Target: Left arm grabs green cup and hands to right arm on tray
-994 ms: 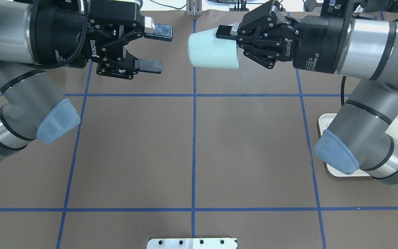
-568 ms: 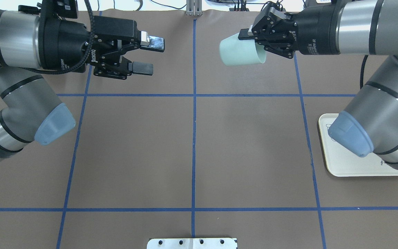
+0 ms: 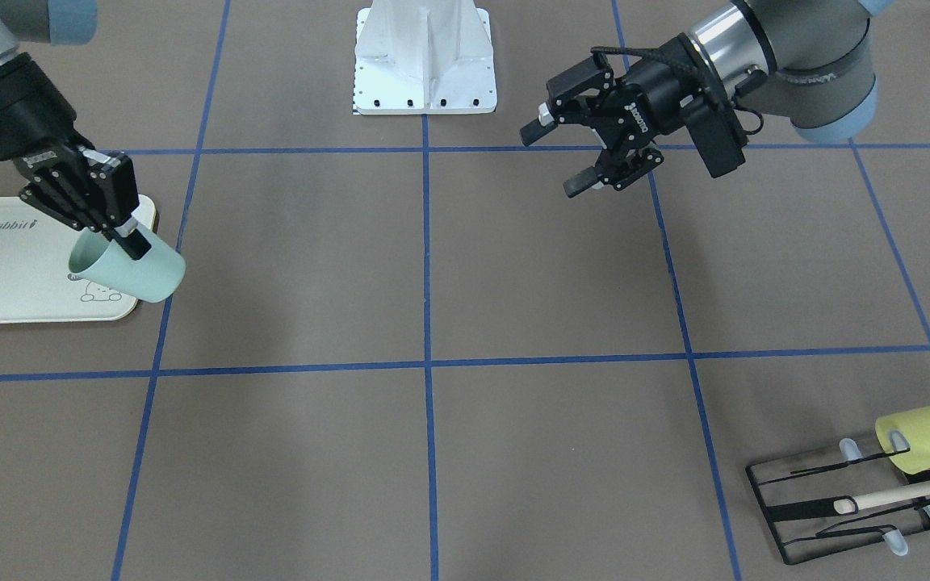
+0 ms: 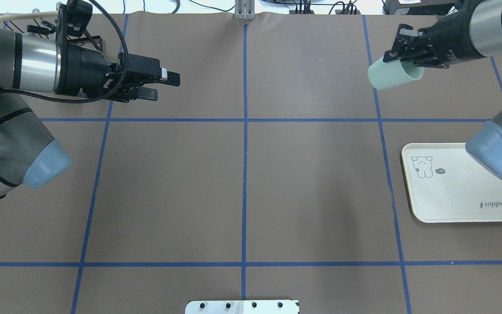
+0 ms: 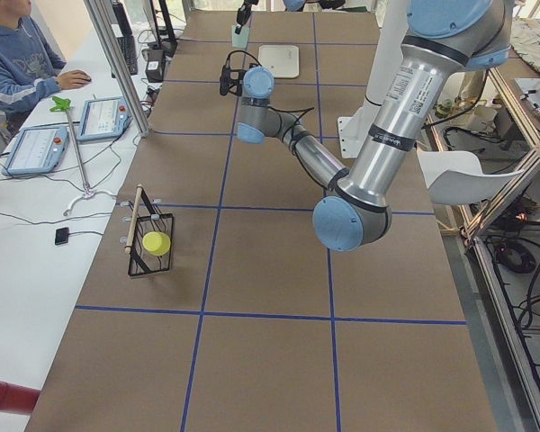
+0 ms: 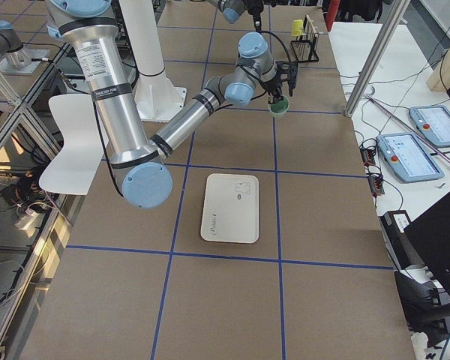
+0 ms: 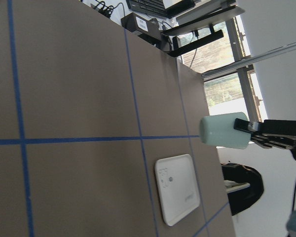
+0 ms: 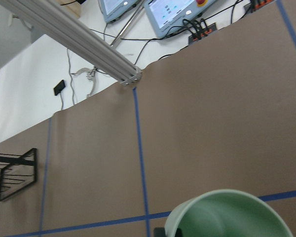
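My right gripper (image 4: pixel 402 62) is shut on the rim of the pale mint-green cup (image 4: pixel 391 75) and holds it tilted in the air, beyond the far left corner of the cream "Rabbit" tray (image 4: pixel 451 200). In the front-facing view the right gripper (image 3: pixel 124 230) holds the cup (image 3: pixel 132 273) over the tray's (image 3: pixel 5 282) corner. The cup also shows in the left wrist view (image 7: pixel 224 131) and in the right wrist view (image 8: pixel 232 217). My left gripper (image 4: pixel 160 86) is open and empty at the table's left half; it also shows in the front-facing view (image 3: pixel 555 157).
A black wire rack (image 3: pixel 828 500) holds a yellow-green cup (image 3: pixel 929 436) and a wooden stick at the far left corner. The robot's white base plate (image 4: pixel 242 306) sits at the near edge. Blue tape lines grid the brown table.
The right gripper has carried the cup to the right, away from the centre line and toward the tray side. The left gripper, open and empty, has drawn back to the left.
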Controlling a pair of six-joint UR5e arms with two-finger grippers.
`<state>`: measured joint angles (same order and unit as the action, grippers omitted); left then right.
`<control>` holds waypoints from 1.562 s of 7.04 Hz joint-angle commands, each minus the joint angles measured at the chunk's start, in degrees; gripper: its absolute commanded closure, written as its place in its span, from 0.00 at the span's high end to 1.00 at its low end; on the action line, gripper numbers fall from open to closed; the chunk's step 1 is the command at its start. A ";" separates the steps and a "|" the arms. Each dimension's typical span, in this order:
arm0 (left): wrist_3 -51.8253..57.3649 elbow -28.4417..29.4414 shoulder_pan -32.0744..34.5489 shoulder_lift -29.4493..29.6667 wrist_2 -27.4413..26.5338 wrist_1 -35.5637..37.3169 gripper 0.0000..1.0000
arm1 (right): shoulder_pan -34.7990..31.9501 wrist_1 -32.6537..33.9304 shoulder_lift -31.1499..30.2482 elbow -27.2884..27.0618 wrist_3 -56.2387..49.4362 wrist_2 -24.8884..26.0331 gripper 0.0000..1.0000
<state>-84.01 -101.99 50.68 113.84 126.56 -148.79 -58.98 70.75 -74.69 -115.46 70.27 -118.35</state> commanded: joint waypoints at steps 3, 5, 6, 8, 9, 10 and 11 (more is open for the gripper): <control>37.58 -0.84 9.76 -12.99 -0.26 23.50 1.00 | 0.08 24.00 -7.75 -6.42 -23.20 7.15 0.00; 55.11 -0.58 17.40 -20.66 0.00 30.34 1.00 | 0.35 28.75 -11.67 -8.02 -31.82 7.44 0.00; 61.18 -0.84 19.70 -21.03 0.52 36.14 1.00 | 0.35 28.66 -12.66 -8.02 -32.64 7.00 0.00; 71.58 -1.02 25.05 -26.11 0.70 37.61 1.00 | 0.53 24.74 -14.76 -7.68 -32.92 5.42 0.00; 71.70 0.28 26.82 -28.30 1.75 39.52 1.00 | 0.62 18.35 -18.70 -7.15 -32.39 5.15 0.00; 72.40 2.21 32.06 -28.94 8.20 42.67 1.00 | 0.62 14.20 -20.48 -5.58 -32.30 5.15 0.00; 75.54 1.97 35.16 -29.64 12.35 42.53 1.00 | 0.96 11.37 -21.28 -3.65 -32.21 5.32 0.00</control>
<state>-11.27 -100.62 81.45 85.30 133.56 -107.47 -58.29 86.63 -94.19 -121.22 37.90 -113.09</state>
